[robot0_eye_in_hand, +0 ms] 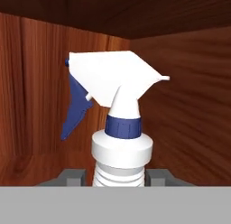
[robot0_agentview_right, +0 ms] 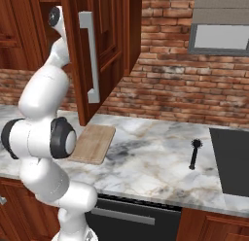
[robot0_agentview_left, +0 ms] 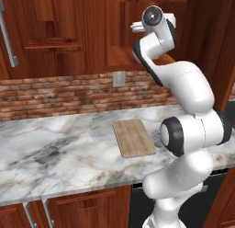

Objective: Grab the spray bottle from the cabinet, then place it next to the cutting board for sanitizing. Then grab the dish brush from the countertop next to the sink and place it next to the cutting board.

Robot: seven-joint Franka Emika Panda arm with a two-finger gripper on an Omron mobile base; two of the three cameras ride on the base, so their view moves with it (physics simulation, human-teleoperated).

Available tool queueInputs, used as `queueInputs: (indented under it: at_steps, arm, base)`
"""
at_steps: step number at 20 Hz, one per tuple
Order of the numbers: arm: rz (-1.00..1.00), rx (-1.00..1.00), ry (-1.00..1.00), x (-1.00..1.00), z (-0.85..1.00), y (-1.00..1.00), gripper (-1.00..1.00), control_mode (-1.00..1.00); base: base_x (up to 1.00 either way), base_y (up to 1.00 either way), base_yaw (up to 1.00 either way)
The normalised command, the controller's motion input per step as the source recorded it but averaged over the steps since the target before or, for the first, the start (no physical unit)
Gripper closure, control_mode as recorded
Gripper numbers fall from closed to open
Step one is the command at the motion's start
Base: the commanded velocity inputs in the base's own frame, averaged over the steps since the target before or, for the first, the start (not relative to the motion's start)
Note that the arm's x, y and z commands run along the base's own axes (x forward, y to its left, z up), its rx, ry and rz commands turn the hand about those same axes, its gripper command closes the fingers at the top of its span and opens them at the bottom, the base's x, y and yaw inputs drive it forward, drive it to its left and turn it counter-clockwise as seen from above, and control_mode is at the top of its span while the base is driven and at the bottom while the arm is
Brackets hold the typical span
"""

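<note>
While the arm reaches up into the cabinet (robot0_agentview_left: 137, 43) in both base views, the board (robot0_agentview_left: 134, 138) lies on the countertop (robot0_agentview_left: 55, 149) far below the jaws. Seen from the hand, the half-closed gripper (robot0_eye_in_hand: 118, 177) clasps the bottle (robot0_eye_in_hand: 118, 123) between its fingers (robot0_eye_in_hand: 71, 177).

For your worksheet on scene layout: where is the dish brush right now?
In the right base view, the dish brush lies on the marble countertop, just left of the dark sink, well right of the cutting board.

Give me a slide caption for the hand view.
Inside the cabinet, the pincer brackets the spray bottle just below its blue collar.
</note>
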Motion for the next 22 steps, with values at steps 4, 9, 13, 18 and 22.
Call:
queueInputs:
  at_steps: [4,9,13,18,22]
  arm:
    - [-0.03,0.05,-0.12,-1.00,-0.20,0.40,1.00,-1.00]
    - [-0.01,0.08,-0.03,-1.00,-0.02,0.22,1.00,-1.00]
    - [0.00,0.08,-0.03,-1.00,-0.02,0.11,1.00,-1.00]
    - [0.00,0.05,0.00,-1.00,0.00,0.19,1.00,-1.00]
    - [0.00,0.00,0.00,-1.00,-0.14,0.41,1.00,-1.00]
  base:
    - [0.00,0.00,0.00]
    - [0.00,0.00,0.00]
    - [0.00,0.00,0.00]
    - [0.00,0.00,0.00]
    - [0.00,0.00,0.00]
